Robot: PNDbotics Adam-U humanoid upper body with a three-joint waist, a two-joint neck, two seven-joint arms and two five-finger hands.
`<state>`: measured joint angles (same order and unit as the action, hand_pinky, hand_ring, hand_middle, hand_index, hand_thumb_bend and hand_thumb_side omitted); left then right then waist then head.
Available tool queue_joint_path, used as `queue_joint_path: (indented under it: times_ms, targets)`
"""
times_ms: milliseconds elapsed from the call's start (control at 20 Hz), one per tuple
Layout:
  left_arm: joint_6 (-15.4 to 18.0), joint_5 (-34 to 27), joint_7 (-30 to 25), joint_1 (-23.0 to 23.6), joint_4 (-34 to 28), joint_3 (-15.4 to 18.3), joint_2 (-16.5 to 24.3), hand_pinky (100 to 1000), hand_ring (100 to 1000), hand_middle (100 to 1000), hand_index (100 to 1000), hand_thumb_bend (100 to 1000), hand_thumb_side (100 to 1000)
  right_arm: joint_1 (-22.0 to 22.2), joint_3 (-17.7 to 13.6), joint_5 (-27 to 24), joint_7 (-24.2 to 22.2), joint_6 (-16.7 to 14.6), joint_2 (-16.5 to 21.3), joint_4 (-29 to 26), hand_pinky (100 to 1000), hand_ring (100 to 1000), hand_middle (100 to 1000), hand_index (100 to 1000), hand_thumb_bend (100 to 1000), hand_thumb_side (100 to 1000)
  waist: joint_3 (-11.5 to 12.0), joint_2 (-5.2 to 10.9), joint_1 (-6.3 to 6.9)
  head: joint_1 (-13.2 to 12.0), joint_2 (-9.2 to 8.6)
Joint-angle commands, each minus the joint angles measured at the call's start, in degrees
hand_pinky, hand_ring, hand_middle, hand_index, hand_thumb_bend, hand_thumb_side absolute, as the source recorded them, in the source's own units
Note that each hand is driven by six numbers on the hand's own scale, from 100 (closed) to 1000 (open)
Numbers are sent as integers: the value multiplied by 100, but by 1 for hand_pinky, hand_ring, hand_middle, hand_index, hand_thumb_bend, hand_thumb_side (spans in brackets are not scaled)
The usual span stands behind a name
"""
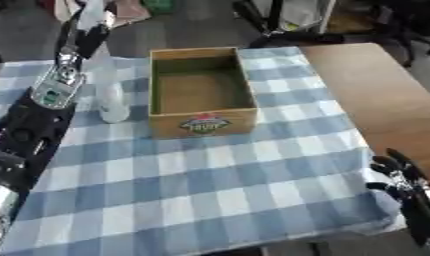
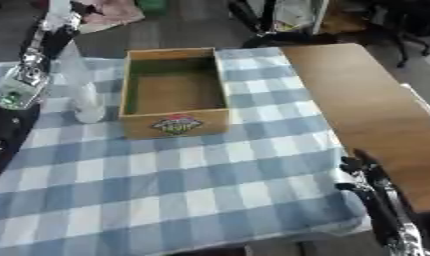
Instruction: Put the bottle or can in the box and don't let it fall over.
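**Left eye view: the bottle stands beside the box, and my left hand is not clear to me**

Left eye view shows nearest to me the right hand (image 1: 407, 182) at the lower right corner, idle at the edge of the table (image 1: 367, 115), with its fingers (image 1: 395, 161) relaxed and holding nothing. I would keep it there.

Further away, on the checked blue and white cloth (image 1: 210, 185), the clear bottle (image 1: 112, 100) stands upright just beside the left wall of the wooden box (image 1: 201, 92). The box is open at the top and I see nothing inside it.

My left arm (image 1: 43, 105) reaches up along the left side, to the bottle. The left hand (image 1: 89, 22) is at the far end, around the bottle's upper part, and I cannot tell whether it holds the bottle neck or not.

My judgement for this step: I should take the bottle around its body, not at the very top, and keep it vertical. Then I lift it higher than the box wall, move it to the right over the middle of the box, lower it until the base rests flat, and only then release. The risk is that the base catches the wall and the bottle tips.
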<state>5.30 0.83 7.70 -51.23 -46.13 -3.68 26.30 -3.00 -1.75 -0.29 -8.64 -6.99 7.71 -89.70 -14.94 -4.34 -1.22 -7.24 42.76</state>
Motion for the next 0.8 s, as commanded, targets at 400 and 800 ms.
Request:
queue_joint_path:
  times_ms: [400,800]
  targets:
    - [111,-7,-303,-120,-26,-8,164,700,621,573,800,100,632,-51,-35,11,-28,-3,51,-55,669,868,816,966,100,680,-15,69,7,17,-24]
    - [155,-54,-316,-108,-43,9,163,658,519,453,712,100,360,-45,-42,7,-32,-7,51,-50,670,868,816,966,100,681,10,76,-6,29,-26]
